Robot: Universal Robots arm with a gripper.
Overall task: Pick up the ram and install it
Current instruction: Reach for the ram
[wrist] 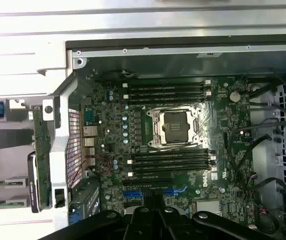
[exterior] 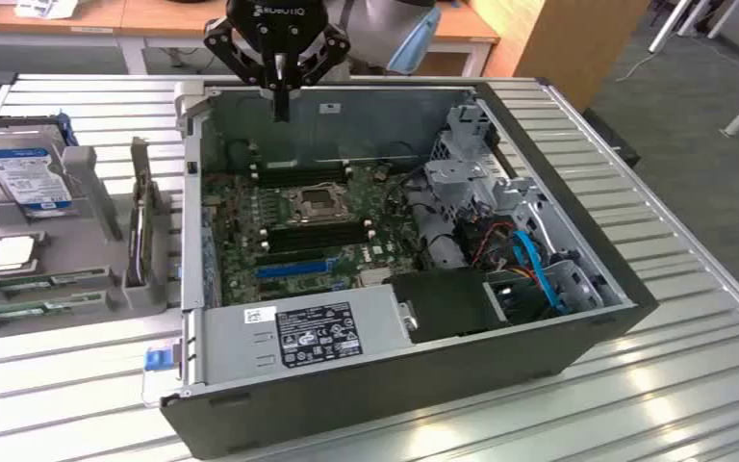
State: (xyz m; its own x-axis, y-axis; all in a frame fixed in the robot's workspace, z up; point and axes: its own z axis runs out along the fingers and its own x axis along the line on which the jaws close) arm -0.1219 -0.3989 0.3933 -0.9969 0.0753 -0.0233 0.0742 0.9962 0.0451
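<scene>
The gripper (wrist: 155,205), fingers together, hung over the motherboard (wrist: 225,117); its processor socket (wrist: 174,127) lay between two banks of memory slots (wrist: 168,91).

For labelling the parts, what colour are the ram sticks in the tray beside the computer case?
Green. The ram sticks show best in the exterior view.

hand (exterior: 280,108): ROBOTIQ | motherboard (wrist: 218,125): Dell | power supply label (exterior: 316,334): print too small to read
</scene>
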